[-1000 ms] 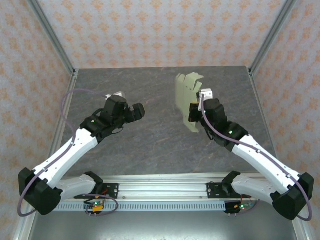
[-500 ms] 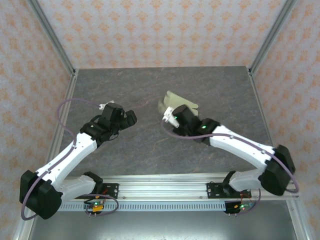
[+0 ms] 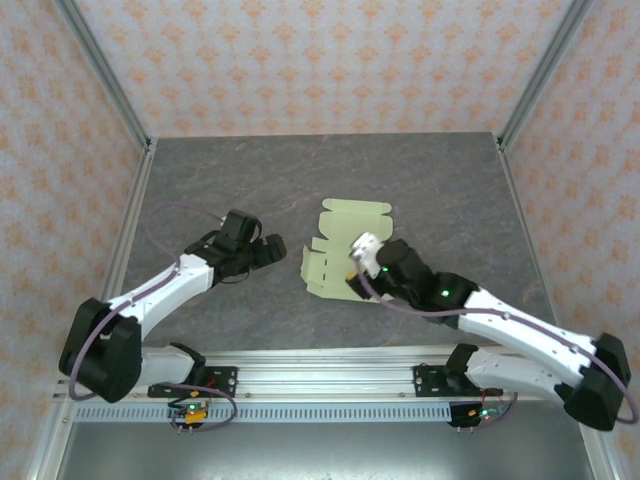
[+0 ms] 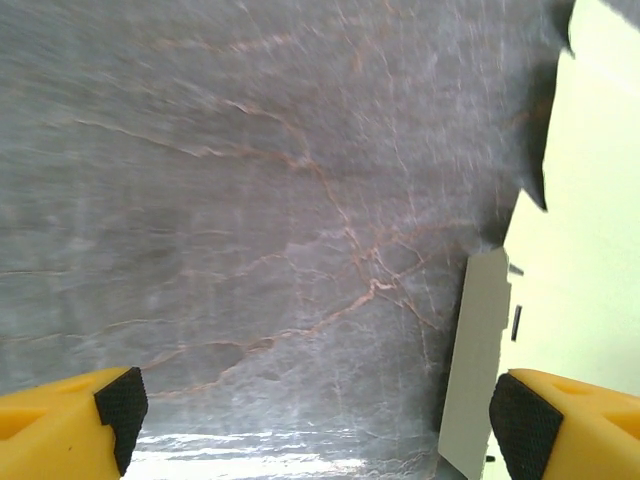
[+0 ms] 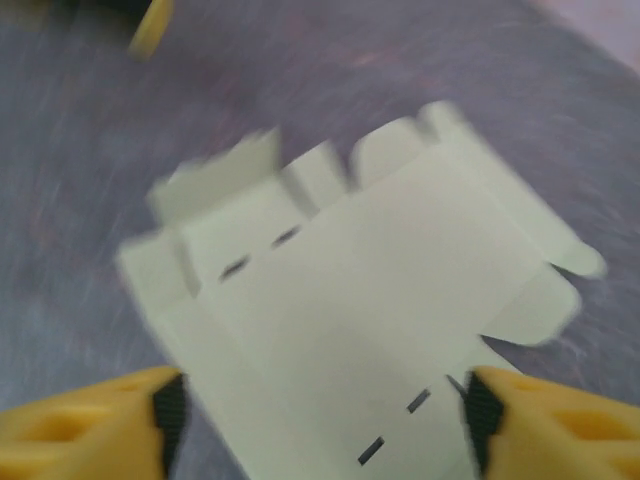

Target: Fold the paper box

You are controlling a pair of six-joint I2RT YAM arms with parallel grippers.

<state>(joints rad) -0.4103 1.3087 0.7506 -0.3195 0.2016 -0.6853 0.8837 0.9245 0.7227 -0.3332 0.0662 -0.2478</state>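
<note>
- A pale yellow-green thin card sheet, the paper box (image 3: 333, 245), lies unfolded and flat on the grey veined stone-look surface (image 3: 450, 190), just right of centre in the top view. Its scalloped tabs point toward the upper part of the frame.
- The right pincer (image 3: 354, 280) sits over the lower right edge of the sheet.
- In the right wrist view that pincer (image 5: 320, 420) has its yellow fingers (image 5: 90, 420) spread wide at the lower corners. The blurred sheet (image 5: 350, 300) spreads across the middle of the frame with its short slits showing. I cannot tell whether the black pads touch the card.
- The left pincer (image 3: 275, 247) is low over the surface, just left of the sheet and apart from it.
- In the left wrist view its fingers (image 4: 70, 410) are spread wide over bare surface (image 4: 250, 200), with the sheet's edge (image 4: 590, 250) along the right side of the frame.
</note>
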